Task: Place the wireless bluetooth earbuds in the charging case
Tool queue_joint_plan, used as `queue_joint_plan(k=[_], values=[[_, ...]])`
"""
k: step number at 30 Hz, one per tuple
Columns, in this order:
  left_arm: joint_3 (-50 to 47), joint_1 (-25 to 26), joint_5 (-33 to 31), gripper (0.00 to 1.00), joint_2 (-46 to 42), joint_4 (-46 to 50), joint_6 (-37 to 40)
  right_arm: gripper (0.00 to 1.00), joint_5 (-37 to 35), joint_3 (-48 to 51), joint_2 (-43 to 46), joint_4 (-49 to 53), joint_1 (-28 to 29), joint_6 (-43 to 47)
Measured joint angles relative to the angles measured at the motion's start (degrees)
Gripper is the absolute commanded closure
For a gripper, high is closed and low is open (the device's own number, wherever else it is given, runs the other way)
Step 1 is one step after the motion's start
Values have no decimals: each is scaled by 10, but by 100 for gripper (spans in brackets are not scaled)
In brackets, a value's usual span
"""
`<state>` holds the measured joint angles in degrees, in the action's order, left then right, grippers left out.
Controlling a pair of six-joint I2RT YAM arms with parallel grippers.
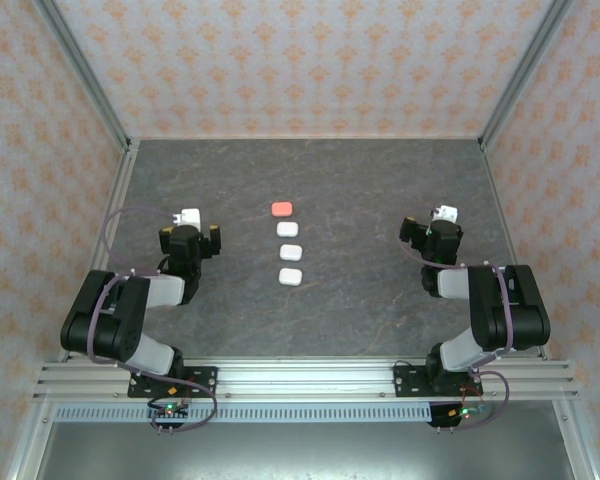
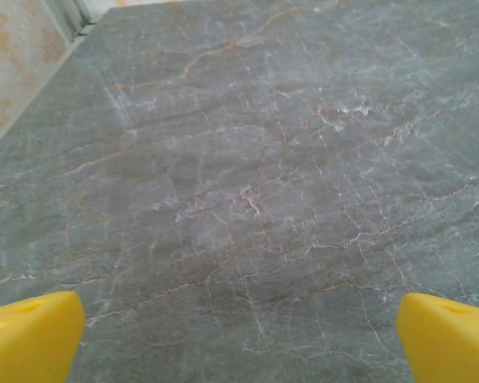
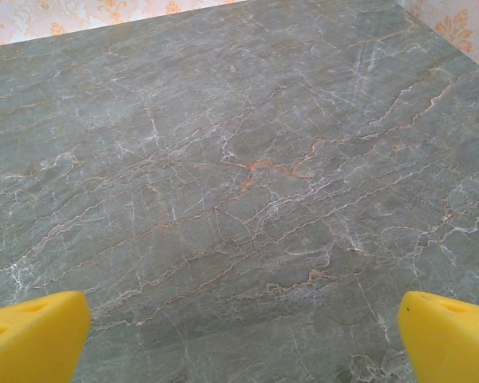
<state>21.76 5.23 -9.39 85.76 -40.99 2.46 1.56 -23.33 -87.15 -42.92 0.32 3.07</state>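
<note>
We log the left fingers (image 2: 32, 339) and right fingers (image 3: 447, 339), both yellow pairs spread wide and holding nothing, over the bare grey veined bench (image 1: 380, 200). The charging cases (image 1: 290, 252) lie in a column between the arms, well apart from both. Three white cases (image 1: 290, 277) sit nearest and a coral-pink case (image 1: 282, 208) farthest. All are small and rounded.

Bright, diffuse light spread over the grey veined stone tabletop (image 1: 360, 300), casting only faint, soft shadows. In both wrist views the surface was sharp, while the yellow plastic fingertips (image 2: 32, 339) looked slightly blurred.
</note>
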Motion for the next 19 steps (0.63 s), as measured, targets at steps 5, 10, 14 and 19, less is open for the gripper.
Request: queue_joint_plan(k=[5, 10, 14, 19], values=[[10, -21, 17, 0, 4, -2, -11, 1, 0, 0, 0, 0, 0, 0], [13, -23, 25, 0, 4, -5, -11, 1, 0, 0, 0, 0, 0, 0], [13, -23, 29, 0, 4, -5, -11, 1, 0, 0, 0, 0, 0, 0], [13, -23, 30, 0, 4, -5, -11, 1, 0, 0, 0, 0, 0, 0]])
